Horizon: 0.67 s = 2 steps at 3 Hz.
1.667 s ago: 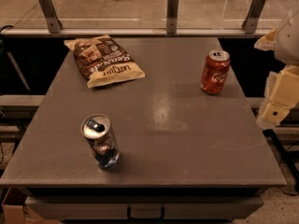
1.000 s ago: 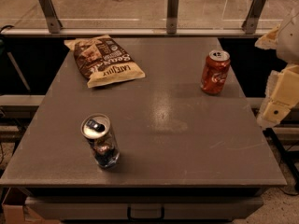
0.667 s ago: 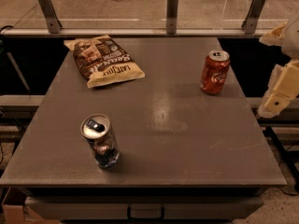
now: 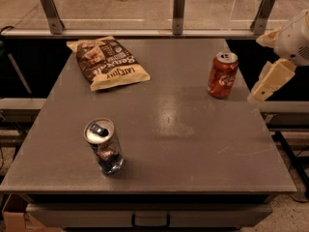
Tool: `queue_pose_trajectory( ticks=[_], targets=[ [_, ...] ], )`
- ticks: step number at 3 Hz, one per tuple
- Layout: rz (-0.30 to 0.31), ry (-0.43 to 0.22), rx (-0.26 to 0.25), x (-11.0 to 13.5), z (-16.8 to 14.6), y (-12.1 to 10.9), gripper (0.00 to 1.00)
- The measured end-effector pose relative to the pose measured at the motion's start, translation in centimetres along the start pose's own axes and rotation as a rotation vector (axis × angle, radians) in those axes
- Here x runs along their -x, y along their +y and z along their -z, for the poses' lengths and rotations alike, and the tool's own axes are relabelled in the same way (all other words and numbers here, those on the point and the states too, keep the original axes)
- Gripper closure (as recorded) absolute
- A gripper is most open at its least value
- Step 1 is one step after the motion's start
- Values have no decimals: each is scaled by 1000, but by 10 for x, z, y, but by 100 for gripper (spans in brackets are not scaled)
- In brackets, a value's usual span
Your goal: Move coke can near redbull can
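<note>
The coke can [image 4: 222,75], red with white script and a silver top, stands upright at the right side of the grey table [image 4: 193,144]. The redbull can [image 4: 105,146], slim, dark blue and silver, stands upright near the front left. My gripper [image 4: 263,62] hangs at the right edge of the view, just right of the coke can and off the table's side. Its cream fingers [image 4: 271,81] are apart and hold nothing. It does not touch the coke can.
A brown chip bag [image 4: 108,63] lies flat at the back left of the table. A metal rail with upright posts [image 4: 178,11] runs behind the table. A drawer handle [image 4: 150,220] shows under the front edge.
My gripper has moved a little left and down, closer to the coke can. The cans and the bag have not moved.
</note>
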<state>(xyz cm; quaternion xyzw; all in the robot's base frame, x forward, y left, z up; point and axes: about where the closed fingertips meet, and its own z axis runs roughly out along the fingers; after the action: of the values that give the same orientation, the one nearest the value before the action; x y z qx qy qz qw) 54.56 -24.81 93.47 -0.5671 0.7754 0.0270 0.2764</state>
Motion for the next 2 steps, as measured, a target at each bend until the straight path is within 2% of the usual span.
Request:
queue_pose_trajectory(
  ticks=[1, 2],
  targets=[
    [-45, -80, 8, -5, -28, -24, 0],
    [-102, -195, 44, 0, -53, -37, 0]
  ],
)
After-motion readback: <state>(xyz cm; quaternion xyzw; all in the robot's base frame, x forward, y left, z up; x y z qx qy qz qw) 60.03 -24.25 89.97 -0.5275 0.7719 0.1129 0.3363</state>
